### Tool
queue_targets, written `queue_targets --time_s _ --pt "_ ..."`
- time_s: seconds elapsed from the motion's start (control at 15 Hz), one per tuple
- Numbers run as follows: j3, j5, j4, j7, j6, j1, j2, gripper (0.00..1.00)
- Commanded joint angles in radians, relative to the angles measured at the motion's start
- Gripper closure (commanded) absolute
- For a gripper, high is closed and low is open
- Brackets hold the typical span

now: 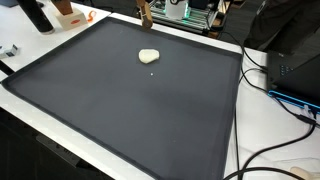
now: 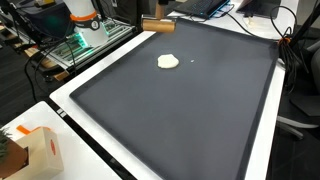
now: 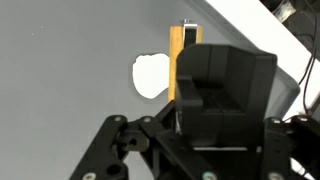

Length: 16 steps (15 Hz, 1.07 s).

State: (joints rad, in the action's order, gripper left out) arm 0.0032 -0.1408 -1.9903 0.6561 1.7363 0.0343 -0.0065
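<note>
Dark mat (image 1: 120,110) all round: wooden block (image 2: 158,25) at its far edge, pale lump (image 2: 168,62) just nearer. In the wrist view the gripper (image 3: 222,90) holds the block between its fingers, spread nearly halfway.

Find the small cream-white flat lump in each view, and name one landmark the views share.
In an exterior view: the small cream-white flat lump lies upper centre on the dark grey mat.
In an exterior view: upper centre, on the same mat.
Wrist view: left of centre.
Shared landmark: the light brown wooden block close by.
</note>
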Motion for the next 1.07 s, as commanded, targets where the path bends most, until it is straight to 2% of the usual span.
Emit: queue_targets --time_s 0.0,0.07,0.2,0.27,0.4,0.6,0.87,1.0 --pt "-0.009 0.0 0.005 -0.052 -0.001 -0.008 -0.008 0.81" --pt "-0.01 0.001 0.006 -0.063 -0.001 -0.009 -0.013 0.56" --pt "-0.009 0.001 0.005 -0.061 -0.001 -0.009 -0.009 0.56" --pt "-0.009 0.001 0.005 -0.061 -0.001 -0.009 -0.005 0.81" --pt "-0.002 0.035 0.004 -0.221 0.04 -0.015 0.022 0.81" --pt "0.013 0.078 -0.029 -0.408 0.162 -0.033 0.039 0.81" --pt "0.025 0.219 -0.056 -0.669 0.278 -0.065 0.081 0.81" --pt "0.027 0.304 -0.066 -0.808 0.298 -0.084 0.098 0.81"
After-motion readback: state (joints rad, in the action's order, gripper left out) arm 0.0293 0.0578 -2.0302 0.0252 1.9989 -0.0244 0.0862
